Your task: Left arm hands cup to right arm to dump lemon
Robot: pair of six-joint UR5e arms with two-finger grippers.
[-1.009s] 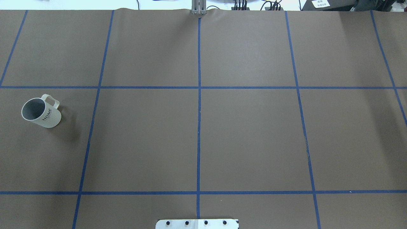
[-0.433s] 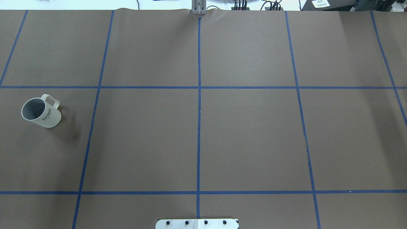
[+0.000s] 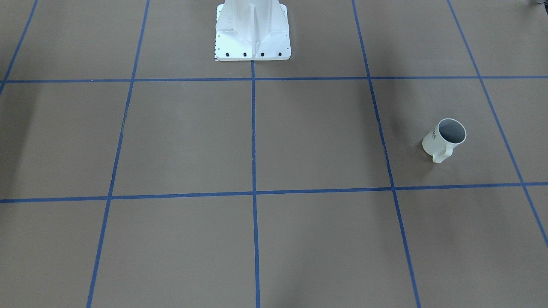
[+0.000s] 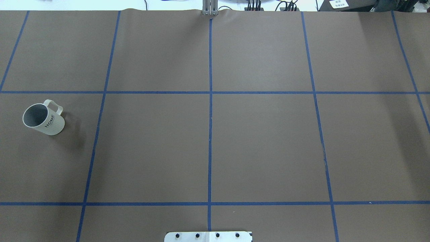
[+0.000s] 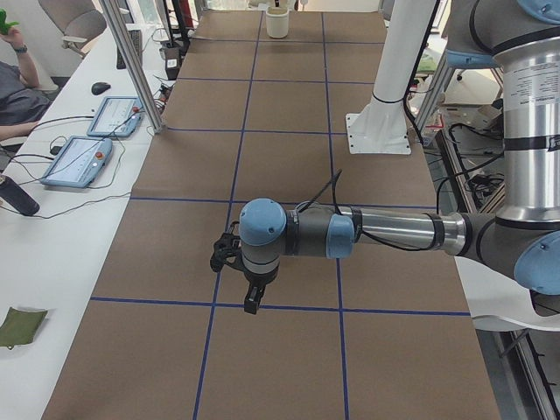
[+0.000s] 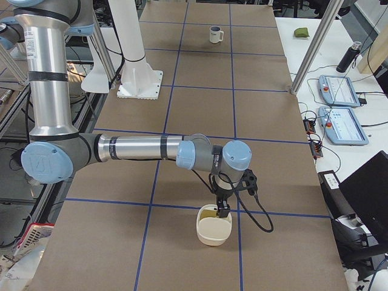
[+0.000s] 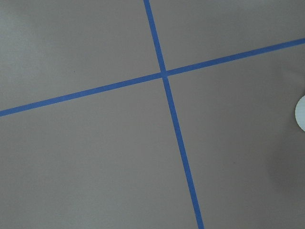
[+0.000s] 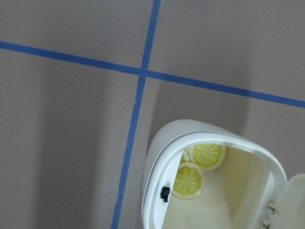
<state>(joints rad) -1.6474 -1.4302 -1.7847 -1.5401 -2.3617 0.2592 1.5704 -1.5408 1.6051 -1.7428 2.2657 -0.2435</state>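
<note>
Left end effector (image 5: 236,276) hung over the surface (image 5: 289,131) in the exterior left view, nearer the camera than the white pedestal (image 5: 391,96). Whether it was open or closed could not be told. From exterior right, the right end effector (image 6: 221,206), equally unreadable, hovered just above a cream container (image 6: 214,231), while the cup (image 6: 215,34) stood upright beyond the pedestal. The right wrist view showed lemon slices (image 8: 207,153) inside that container. Overhead, the cup sat alone, well out to the pedestal's left, its handle turned to the upper right and its grey inside apparently bare. Likely trouble: thin fingers pinching smooth ceramic could tip or drop it at the hand-over, and a careless right arm might knock the container.
</note>
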